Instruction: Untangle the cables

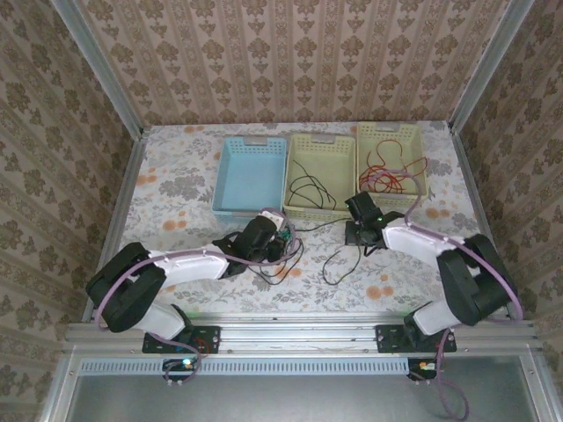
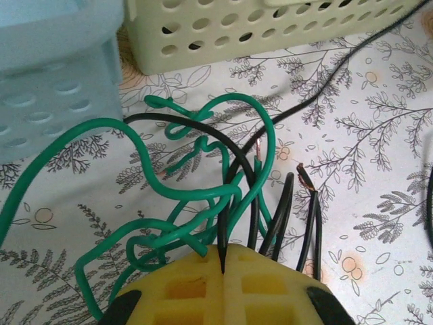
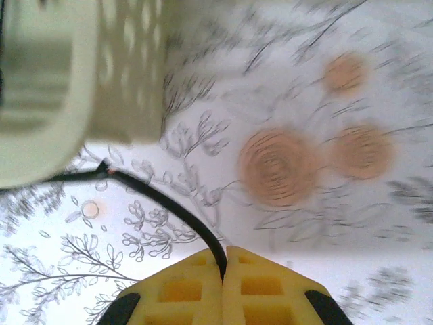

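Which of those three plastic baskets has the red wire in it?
The rightmost pale yellow perforated plastic basket: a thin red wire lies looped inside it. The middle yellow basket holds a black wire instead.

Three baskets are counted on the table (image 1: 176,198): one blue basket (image 1: 251,171) and two cream baskets, middle (image 1: 334,163) and right (image 1: 390,130). One red cable (image 1: 389,180), one green cable (image 2: 233,100) and black cable (image 3: 166,198) of uncertain strand number are seen. Two pincers are counted: left pincer (image 2: 223,256) and right pincer (image 3: 223,256).
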